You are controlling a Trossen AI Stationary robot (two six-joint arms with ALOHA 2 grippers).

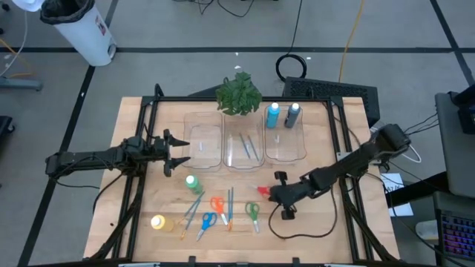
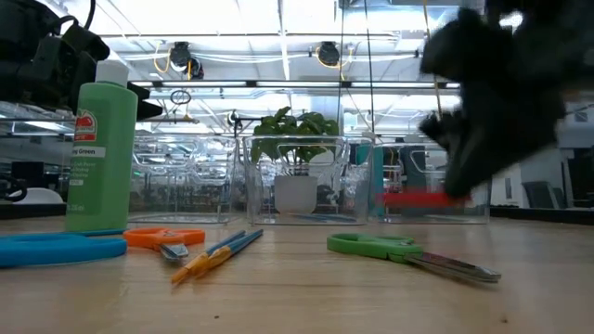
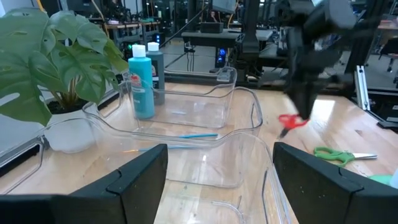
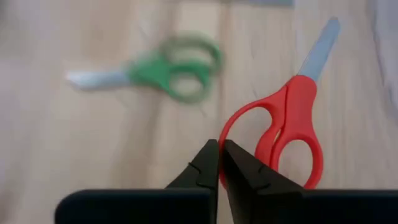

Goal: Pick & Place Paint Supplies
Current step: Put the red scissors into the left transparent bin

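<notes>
My right gripper point(image 1: 267, 192) is shut on the red scissors point(image 4: 289, 134), right of the table's middle. Green scissors point(image 1: 253, 212), orange scissors point(image 1: 217, 204), blue scissors point(image 1: 207, 221) and thin brushes point(image 1: 194, 206) lie flat on the near half of the table. A green bottle point(image 1: 192, 182) stands upright near them, and a yellow bottle point(image 1: 158, 222) sits further toward the near left. A light blue bottle point(image 1: 273, 113) and a dark bottle point(image 1: 293, 115) stand in the right bin. My left gripper point(image 1: 182, 152) waits open at the left bin's side. My right gripper pinches the rim of one red handle loop point(image 4: 222, 138) between its two shut fingers. The fingers slant down from the table's right side. The scissors hang from the fingers, blade point(image 4: 320, 50) pointing away, clear of the tabletop in the low view point(image 2: 418, 197).
Three clear bins point(image 1: 204, 144) point(image 1: 243, 159) point(image 1: 286, 152) stand side by side at mid table; the middle one holds two brushes point(image 1: 249, 146). A leafy plant point(image 1: 239, 95) sits behind them. A black cable point(image 1: 297, 231) loops on the near right. Bare wood lies between bins and scissors.
</notes>
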